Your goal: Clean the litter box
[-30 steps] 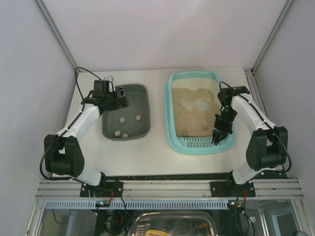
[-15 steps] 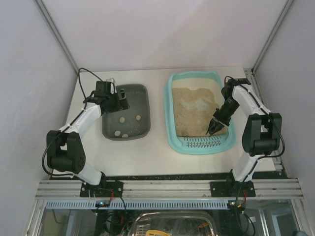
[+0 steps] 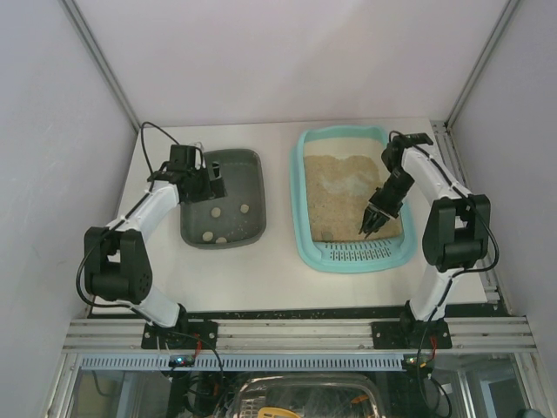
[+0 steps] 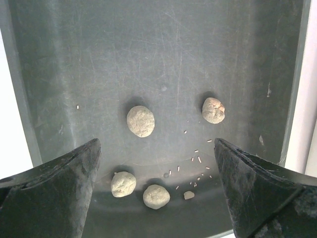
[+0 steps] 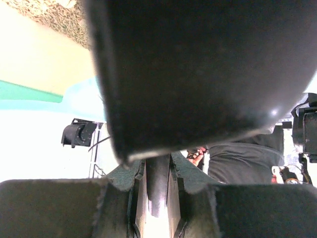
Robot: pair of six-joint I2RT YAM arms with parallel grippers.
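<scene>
The turquoise litter box lies right of centre, with tan litter and a slotted grille at its near end. My right gripper is low over the near right part of the litter. It is shut on the handle of a dark scoop, which fills the right wrist view. The box's rim shows there at left. My left gripper hangs open and empty over the dark grey tray. Several tan clumps lie in that tray between my open fingers.
White side walls stand close on both sides. A metal rail runs along the near table edge. Bare white table separates the two trays. Fine crumbs lie on the grey tray's floor.
My right gripper has moved with the scoop from over the grille farther back and left, onto the litter. My left gripper has shifted only slightly over the grey tray.
</scene>
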